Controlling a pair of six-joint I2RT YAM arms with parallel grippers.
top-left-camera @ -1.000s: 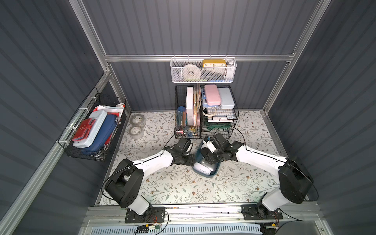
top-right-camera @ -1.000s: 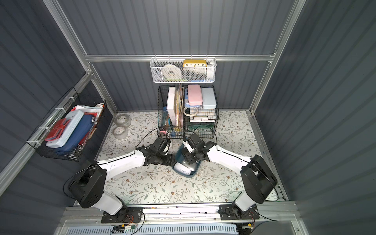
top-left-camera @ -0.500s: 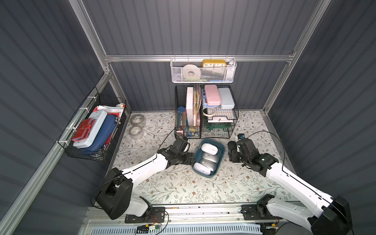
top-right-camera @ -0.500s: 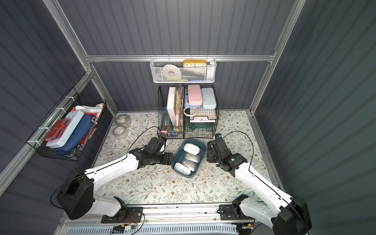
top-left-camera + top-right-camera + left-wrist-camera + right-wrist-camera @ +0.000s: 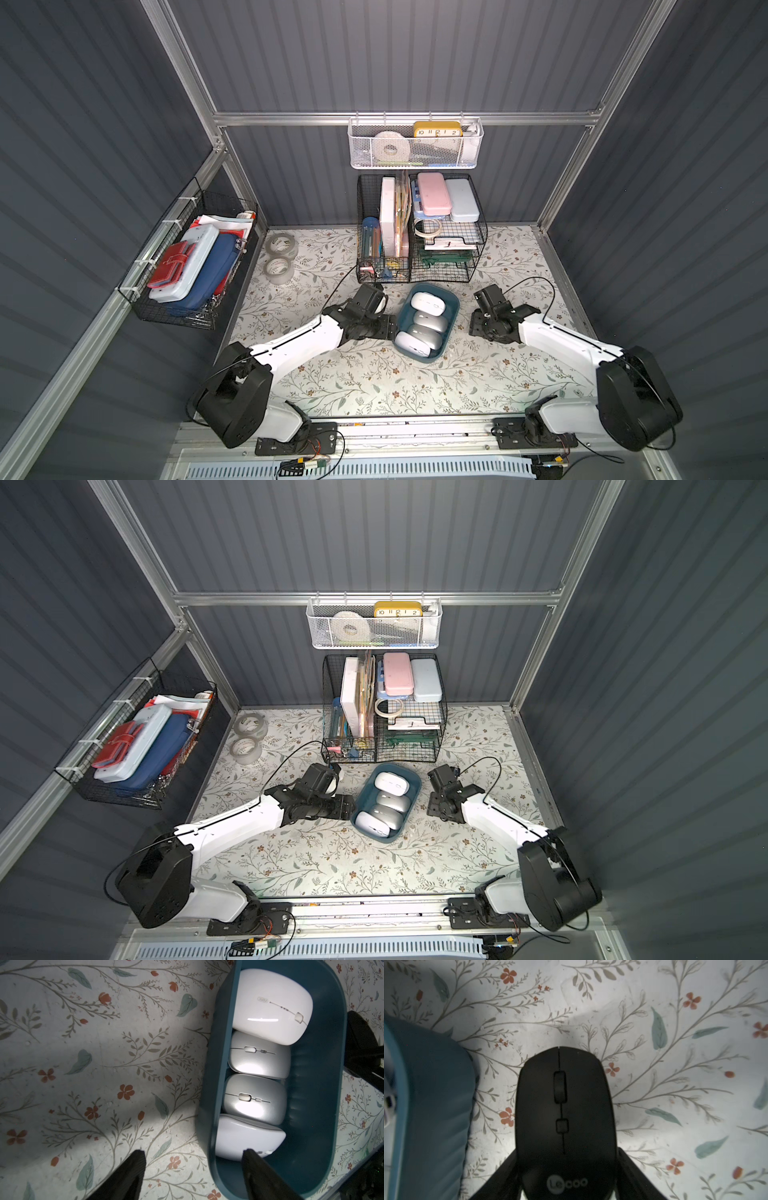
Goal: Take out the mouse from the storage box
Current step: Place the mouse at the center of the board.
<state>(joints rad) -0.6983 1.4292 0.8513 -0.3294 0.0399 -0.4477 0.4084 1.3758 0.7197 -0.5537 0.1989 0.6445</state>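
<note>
The storage box (image 5: 453, 320) (image 5: 412, 808), a shallow dark teal tub, lies on the floral mat with several white and silver mice in a row inside it. My right gripper (image 5: 478, 326) (image 5: 566, 1167) hangs just right of the box, shut on a black mouse (image 5: 562, 1105) low over the mat. That mouse is hidden under the gripper in both top views. My left gripper (image 5: 390, 328) (image 5: 193, 1151) stands open astride the box's left wall (image 5: 207, 1088). One finger is outside over the mat, the other inside over the nearest white mouse (image 5: 247, 1136).
Black wire-mesh organisers (image 5: 419, 232) full of stationery stand right behind the box. A white basket (image 5: 415, 145) hangs on the back wall, and a black wire basket (image 5: 187, 262) on the left wall. Two tape rolls (image 5: 279, 257) lie at the back left of the mat.
My right gripper has moved from over the box out to its right side, carrying the black mouse. My left gripper has stayed at the box's left wall and opened a little wider.
</note>
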